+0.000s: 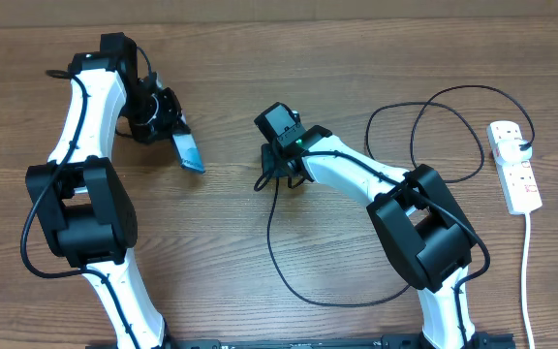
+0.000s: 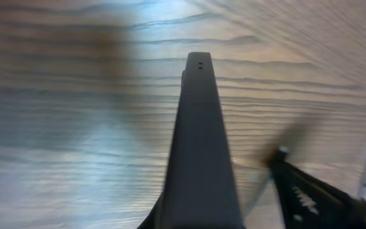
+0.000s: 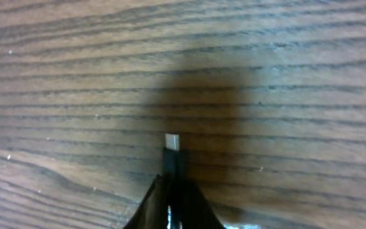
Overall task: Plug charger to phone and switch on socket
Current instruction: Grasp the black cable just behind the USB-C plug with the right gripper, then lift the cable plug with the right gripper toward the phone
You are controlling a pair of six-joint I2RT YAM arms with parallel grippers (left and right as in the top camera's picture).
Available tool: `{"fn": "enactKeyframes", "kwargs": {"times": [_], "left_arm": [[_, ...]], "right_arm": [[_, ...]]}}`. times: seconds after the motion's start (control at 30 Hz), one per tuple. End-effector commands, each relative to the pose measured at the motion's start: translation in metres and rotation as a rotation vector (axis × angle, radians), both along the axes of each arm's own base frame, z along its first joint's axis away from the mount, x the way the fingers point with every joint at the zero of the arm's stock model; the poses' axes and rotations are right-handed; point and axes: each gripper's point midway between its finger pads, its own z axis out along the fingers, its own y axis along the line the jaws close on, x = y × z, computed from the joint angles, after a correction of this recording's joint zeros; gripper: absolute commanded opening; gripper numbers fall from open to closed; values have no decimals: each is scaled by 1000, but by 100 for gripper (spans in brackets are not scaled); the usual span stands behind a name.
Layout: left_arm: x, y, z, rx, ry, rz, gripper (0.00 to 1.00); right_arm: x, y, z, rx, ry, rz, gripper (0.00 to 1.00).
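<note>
We see a wood tabletop point(image 1: 260, 58). Socket point(image 1: 516, 170) at far right, charger point(image 1: 279, 262) looping from there to ctr. Left hand point(image 1: 174, 131), upper left, pinching the phone point(image 1: 189, 150). Right hand point(image 1: 271, 174), ctr, pressed tight on charger's connector end.

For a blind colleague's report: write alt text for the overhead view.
The left hand holds the phone, its screen glowing light blue, while the right hand is shut on the charger near its tip, both over a wooden table. The black cable loops away to the white socket at the table's right side.
</note>
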Motion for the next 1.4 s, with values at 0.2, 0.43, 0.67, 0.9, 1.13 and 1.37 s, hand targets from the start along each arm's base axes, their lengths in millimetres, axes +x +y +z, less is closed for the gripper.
{"fn": "enactKeyframes", "kwargs": {"times": [0.2,0.43,0.67,0.9,1.13,1.37], "left_arm": [[9,-47,42,-293,-124,-86,4],[10,-46,42,-292,-128,-86,4],[16,-56,54,-376,-176,-103,4],[37,-89,117,-732,-408,-216,4],[42,-98,155,-909,-517,-291,4],[46,-98,157,-921,-492,-261,4]], "right_arm": [[-10,-2,-18,-1,37,8,28],[-7,-4,-21,-2,12,1,17],[-11,5,-7,74,66,21,4],[-31,35,86,594,224,283,4],[-41,25,159,1014,260,508,4],[-49,31,187,1148,237,634,4]]}}
